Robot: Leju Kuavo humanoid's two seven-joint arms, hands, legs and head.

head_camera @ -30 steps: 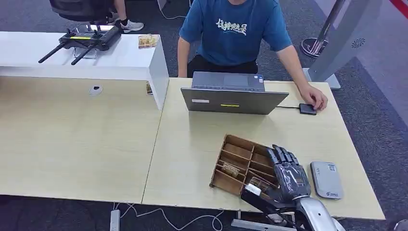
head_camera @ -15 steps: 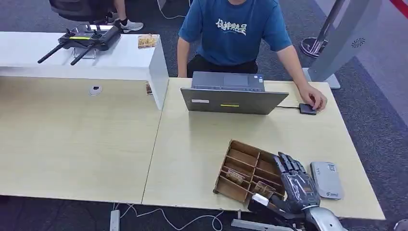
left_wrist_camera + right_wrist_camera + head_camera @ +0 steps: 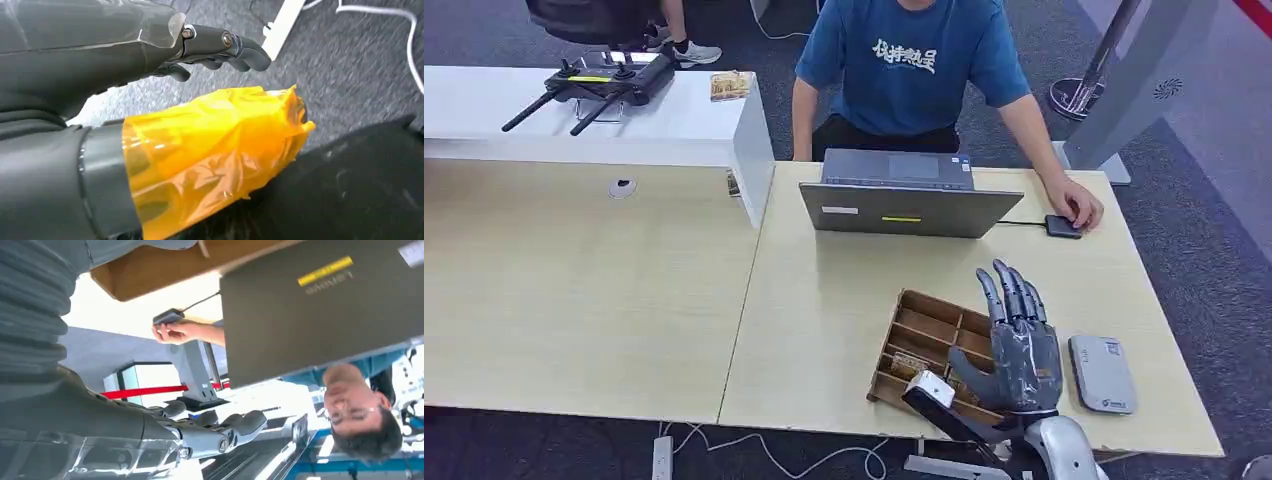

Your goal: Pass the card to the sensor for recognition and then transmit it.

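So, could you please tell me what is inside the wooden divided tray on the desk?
The wooden tray has several bare compartments, and one near slot holds a small brownish card-like item. The right hand rises over the tray's right side, hiding the compartments there.

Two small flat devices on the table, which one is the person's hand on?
The small black device at the far right, cabled to the laptop; the person's hand rests on it. The grey one lies untouched beside the wooden tray, near the right hand.
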